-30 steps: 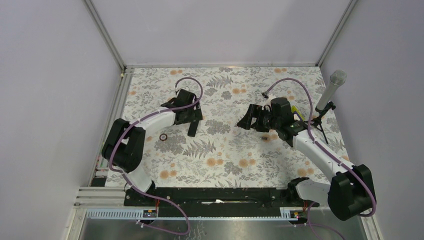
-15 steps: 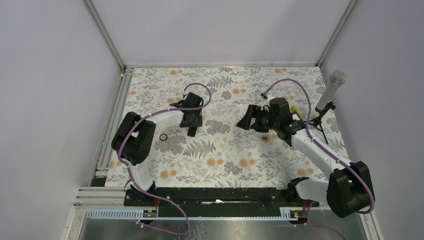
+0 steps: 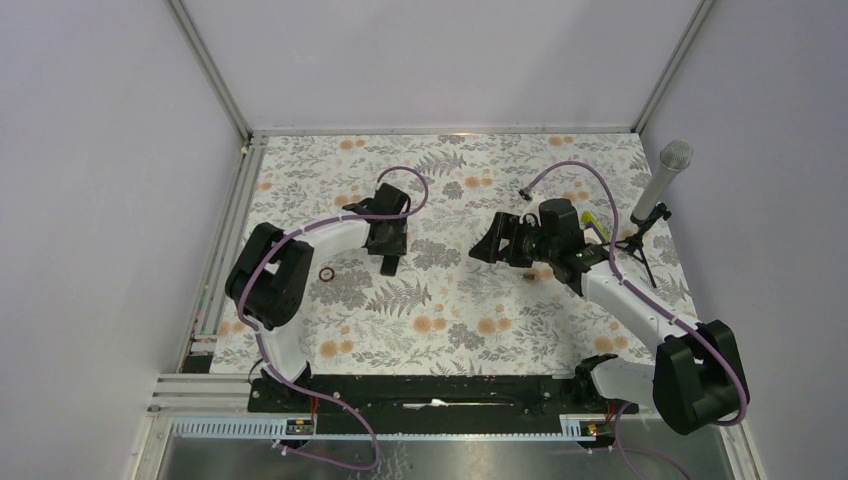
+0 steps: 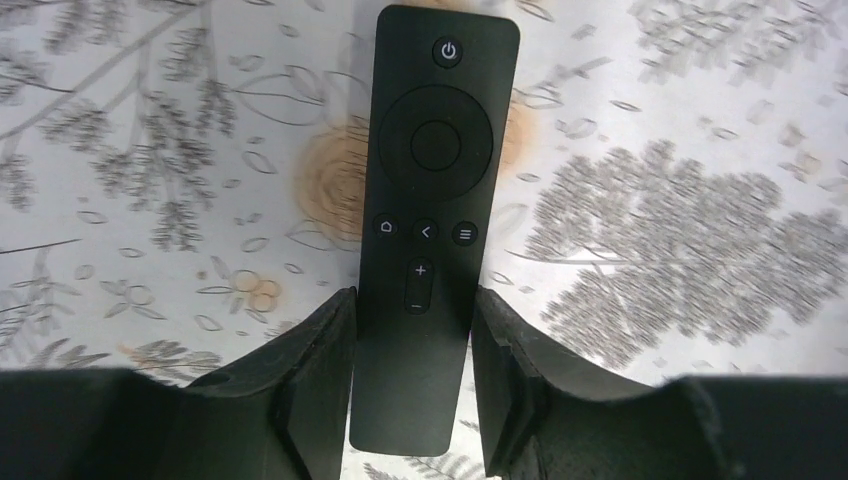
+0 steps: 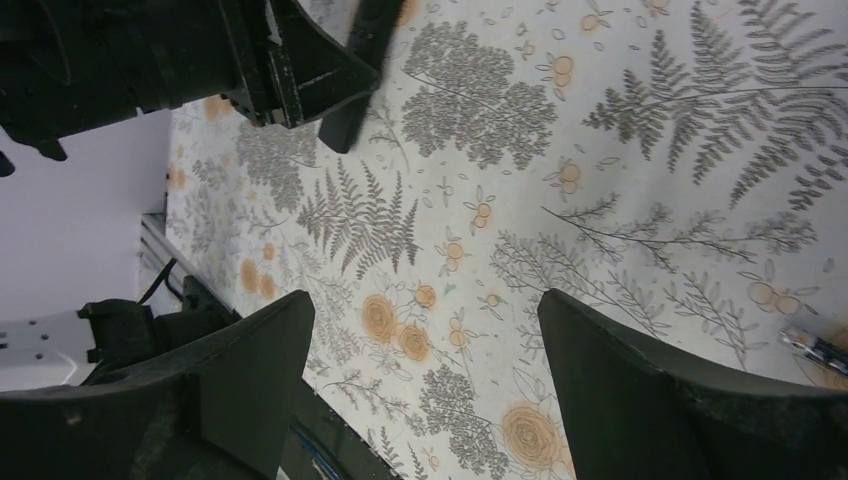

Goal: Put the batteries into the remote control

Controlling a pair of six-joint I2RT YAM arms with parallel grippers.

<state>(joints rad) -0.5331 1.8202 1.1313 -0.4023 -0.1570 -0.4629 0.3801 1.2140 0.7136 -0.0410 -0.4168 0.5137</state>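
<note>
**Top view:** The remote (image 3: 387,264) lies on the floral mat (image 3: 450,320), left of centre. Its long axis runs close to 12-to-6, with the free end toward 6 o'clock and the arm bases. The left gripper (image 3: 389,247) sits over its 12 o'clock end. A small dark ring (image 3: 326,274) lies at 9 o'clock of the remote, apart from it. The right gripper (image 3: 487,247) hangs at 3 o'clock, well apart across open mat, and points toward 9 o'clock. A tiny dark piece, apparently a battery (image 3: 530,277), lies at 5 o'clock of that gripper, too small to make out. The microphone (image 3: 660,185) stands at the mat's 3 o'clock edge, just beyond the right arm.

**Left wrist:** The remote (image 4: 430,200) lies face up along 12-to-6, its power button at the 12 o'clock end, far from the gripper. The left gripper (image 4: 412,380) has its fingers (image 4: 320,370) clamped on the 6 o'clock end, one against each long edge, with no gap showing. Open mat surrounds the rest of the bar.

**Right wrist:** The right gripper (image 5: 420,300) has its fingers (image 5: 250,380) spread wide, grasping and touching nothing, with patterned mat between them. At 11 o'clock the remote (image 5: 348,120) juts from the left gripper (image 5: 320,75). A silvery battery (image 5: 815,348) lies at the frame's 4 o'clock edge, just beside the right-hand finger.
</note>
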